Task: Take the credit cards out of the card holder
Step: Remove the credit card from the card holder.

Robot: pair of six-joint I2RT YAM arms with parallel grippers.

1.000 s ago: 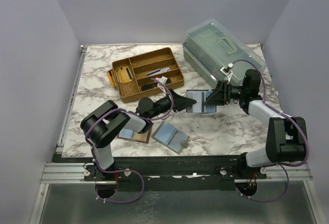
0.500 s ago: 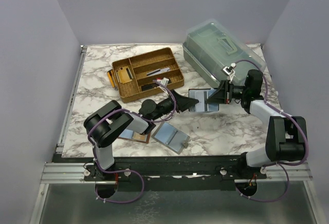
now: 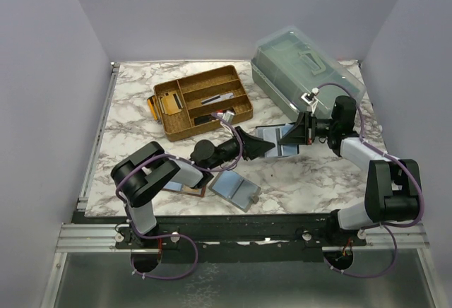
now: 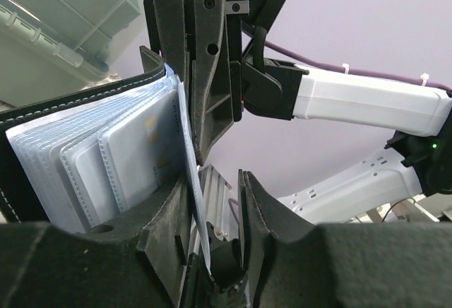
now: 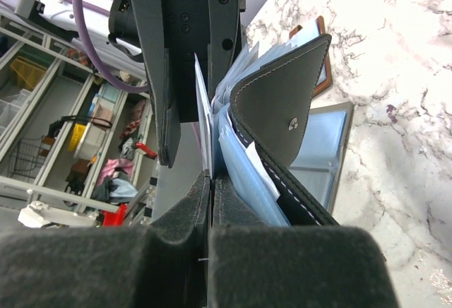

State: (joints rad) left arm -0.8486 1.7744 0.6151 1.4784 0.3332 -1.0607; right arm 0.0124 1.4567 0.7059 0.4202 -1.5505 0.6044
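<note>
The black card holder [image 3: 273,139] hangs above the table between both grippers, its strap tab with a snap [image 5: 282,114] folded out. Its blue-grey pockets hold pale credit cards [image 4: 134,156]. My right gripper [image 5: 211,175] is shut on a thin pale leaf [image 5: 203,114] at the edge of the holder's inner stack; whether that leaf is a card or a pocket sleeve I cannot tell. My left gripper [image 4: 212,189] stands open, and the same thin leaf [image 4: 192,181] runs down between its jaws beside the left one. In the top view the left gripper [image 3: 258,145] faces the right gripper [image 3: 290,137].
A brown woven tray [image 3: 185,85] with gold-tan cards [image 3: 168,101] stands at the back left. A clear lidded box [image 3: 304,64] is at the back right. A grey holder [image 3: 235,188] lies open near the front, with a brown holder [image 3: 185,187] beside it.
My right gripper has closed on the holder's edge. My left gripper has opened, letting go its grip. The holder sits at about the same height between them.
</note>
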